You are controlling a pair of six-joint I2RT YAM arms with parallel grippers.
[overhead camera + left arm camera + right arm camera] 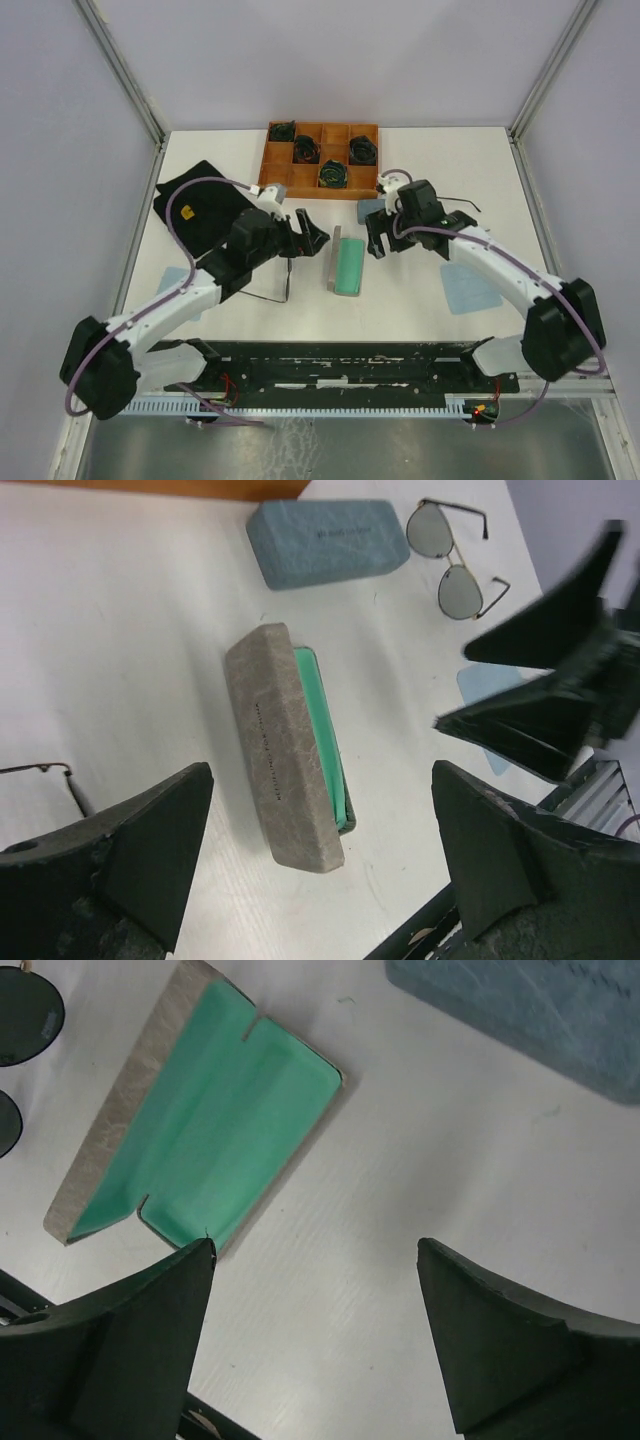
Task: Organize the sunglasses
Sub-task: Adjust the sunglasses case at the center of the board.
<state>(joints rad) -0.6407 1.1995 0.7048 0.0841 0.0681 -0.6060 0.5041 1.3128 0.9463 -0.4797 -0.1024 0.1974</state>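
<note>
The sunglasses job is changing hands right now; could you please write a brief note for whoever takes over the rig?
Left gripper: open, empty, near the grey case.
Right gripper: open, empty, on the case's other side.
One pair of sunglasses lies loose beside the closed blue case; the other pair lies by the left arm.
Done: grey case lies open.
Left: neither pair is in a case yet; probably both go in.
</note>
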